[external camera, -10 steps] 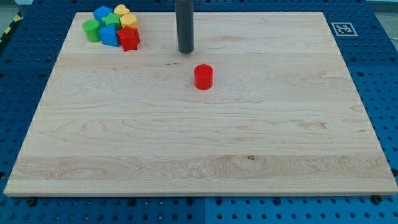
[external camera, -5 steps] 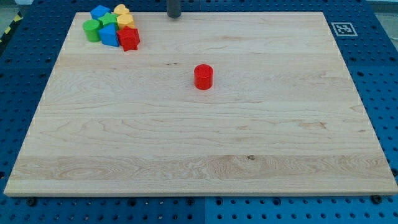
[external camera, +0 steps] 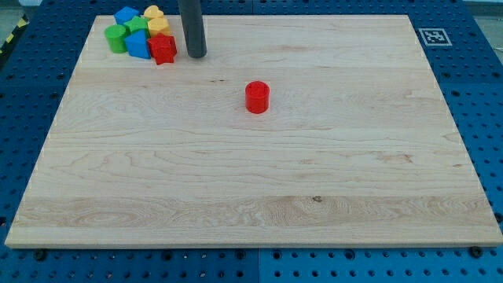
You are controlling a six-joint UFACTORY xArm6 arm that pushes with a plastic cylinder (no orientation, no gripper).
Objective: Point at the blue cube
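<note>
A cluster of blocks sits at the board's top left. The blue cube is at the cluster's top. Below it lie a green cylinder, a green block, a second blue block, a red block and two yellow blocks. My tip is just right of the red block, some way to the lower right of the blue cube. A red cylinder stands alone near the board's middle.
The wooden board lies on a blue pegboard table. A black-and-white marker tag is at the board's top right corner.
The rod first withdrew toward the view's top, then came back down further left; its tip now stands beside the red block of the cluster. Some blocks of the cluster have moved slightly left.
</note>
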